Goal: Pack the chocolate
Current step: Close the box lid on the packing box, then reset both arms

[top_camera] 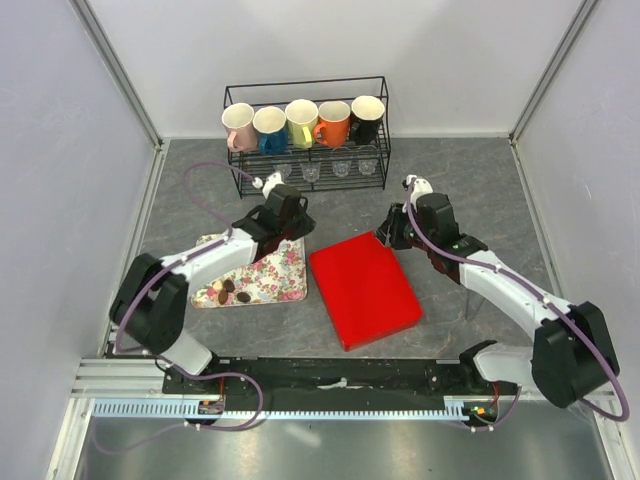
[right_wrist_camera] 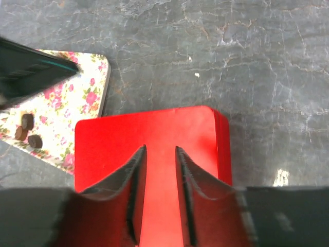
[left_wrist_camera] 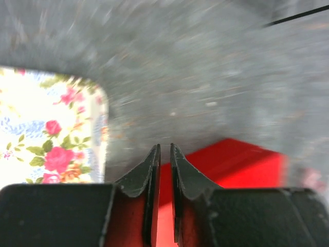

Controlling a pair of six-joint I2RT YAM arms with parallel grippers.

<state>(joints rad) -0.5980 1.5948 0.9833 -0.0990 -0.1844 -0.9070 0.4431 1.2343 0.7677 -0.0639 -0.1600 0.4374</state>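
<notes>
Item count, tabletop contents.
Tallied 1 wire rack point(top_camera: 306, 152) with 5 mugs point(top_camera: 301, 122) and 4 small glasses point(top_camera: 311, 172) beneath; 1 red box point(top_camera: 365, 290); 1 floral tray point(top_camera: 275, 278); chocolate point(right_wrist_camera: 26, 121): 3 dark pieces from the right wrist, perhaps more from above, too small to confirm.

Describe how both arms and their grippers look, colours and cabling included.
Both the left arm and right arm have white links between bulky black joints, each trailed by a looping purple cable. The left gripper and right gripper carry matte black fingers that taper to thin tips. No markings are legible.
</notes>
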